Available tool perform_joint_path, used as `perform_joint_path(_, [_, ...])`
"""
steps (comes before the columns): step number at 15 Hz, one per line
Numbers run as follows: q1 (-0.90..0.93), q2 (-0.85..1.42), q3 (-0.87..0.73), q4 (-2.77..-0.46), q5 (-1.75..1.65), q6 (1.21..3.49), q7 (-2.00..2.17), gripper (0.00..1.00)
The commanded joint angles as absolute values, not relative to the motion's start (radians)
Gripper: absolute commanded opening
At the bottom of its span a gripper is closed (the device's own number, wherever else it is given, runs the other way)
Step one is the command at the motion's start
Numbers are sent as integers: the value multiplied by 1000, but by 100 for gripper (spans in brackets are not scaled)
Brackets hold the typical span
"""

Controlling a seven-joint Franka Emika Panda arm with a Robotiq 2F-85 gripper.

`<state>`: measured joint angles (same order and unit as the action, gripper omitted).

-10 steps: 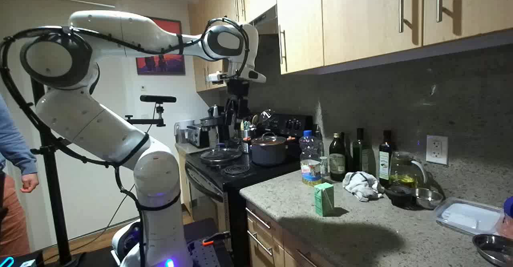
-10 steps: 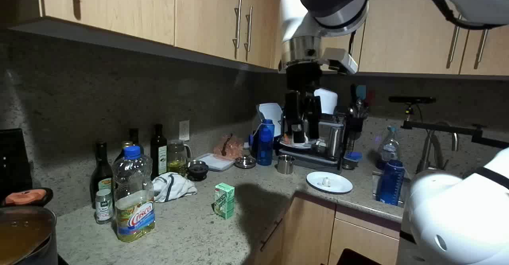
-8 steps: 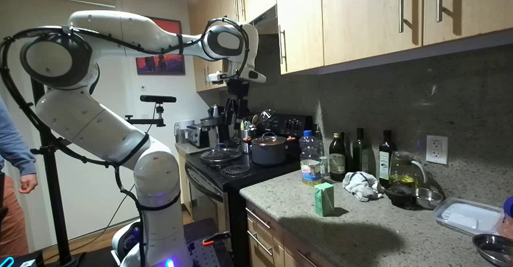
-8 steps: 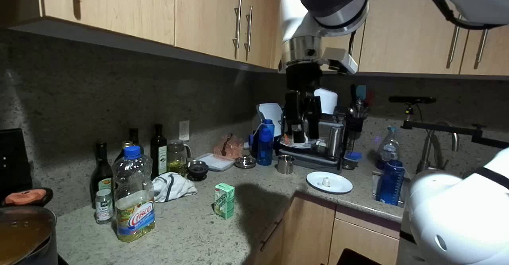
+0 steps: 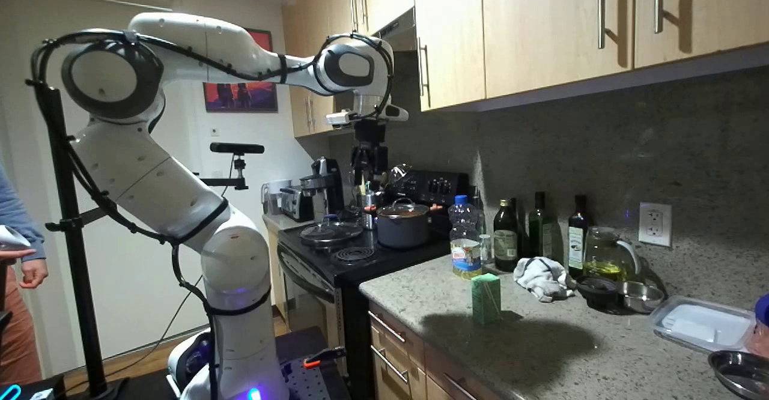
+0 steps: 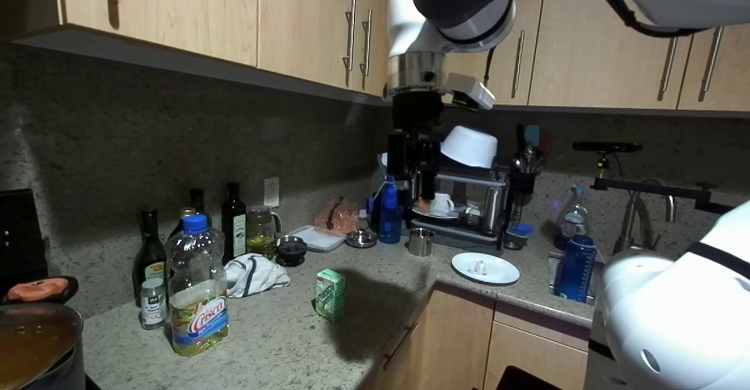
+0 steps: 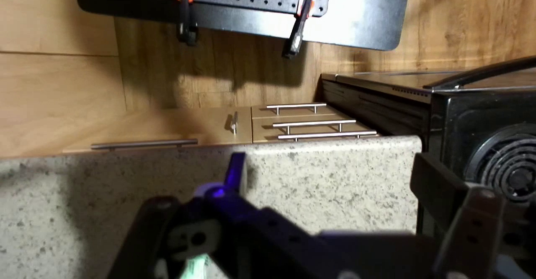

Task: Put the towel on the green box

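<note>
- While the towel (image 5: 544, 278) is lying crumpled near the back edge of the surface (image 6: 263, 349), beside the bottles (image 6: 234, 226), the gripper (image 6: 413, 183) is hanging high and well apart from it.
- In both exterior views the arm (image 5: 153, 175) is now sitting further toward that back edge than a moment ago, and what is probably its shadow (image 6: 375, 320) is now reaching the green box (image 5: 486, 299).
- The box is standing upright between the towel and the front edge; neither of them is showing any shift.
- In the wrist view the fingers (image 7: 234, 170) are standing wide apart with bare surface showing between them, so the gripper is holding nothing.
- I am reading this change as the start of the reach for the towel; the placing is waiting in full.
- The next move is probably calling for more travel toward the back edge, then lowering without knocking the bottles or the box.
- The box top is looking narrow, so the towel is likely needing a centred drop.
</note>
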<state>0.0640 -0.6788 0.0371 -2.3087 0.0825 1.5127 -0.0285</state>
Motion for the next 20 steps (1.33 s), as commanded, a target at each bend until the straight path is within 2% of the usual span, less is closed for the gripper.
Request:
perform_joint_path(1, [84,-535,71,-2187,71,1598,-53,100])
perform_joint_path(6, [119,-383,109,-2083,65,1733,-76,100])
perform_joint_path(7, [110,-451,98,-2140,77,1718,-52,100])
perform_joint_path(12, [119,-383,107,-2097,77,1729,-55,100])
perform_joint_path(20, [117,-251,77,-2149,119,2036,-102,100])
